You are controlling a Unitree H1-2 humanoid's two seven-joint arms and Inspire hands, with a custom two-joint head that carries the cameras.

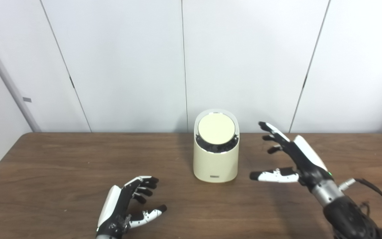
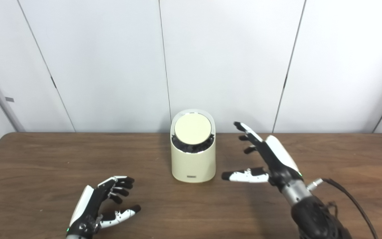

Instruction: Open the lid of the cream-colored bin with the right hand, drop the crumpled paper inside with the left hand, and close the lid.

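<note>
The cream-colored bin stands upright at the middle of the wooden table, its round lid sitting tilted in the slanted top. My right hand hovers open to the right of the bin, fingers spread and pointing up and left, thumb reaching toward the bin's side without touching. Near the front edge, left of the bin, my left hand rests low with fingers loosely curled and apart, holding nothing. No crumpled paper shows in either view.
White wall panels rise right behind the table's far edge. A black cable trails from my right wrist over the table's right side.
</note>
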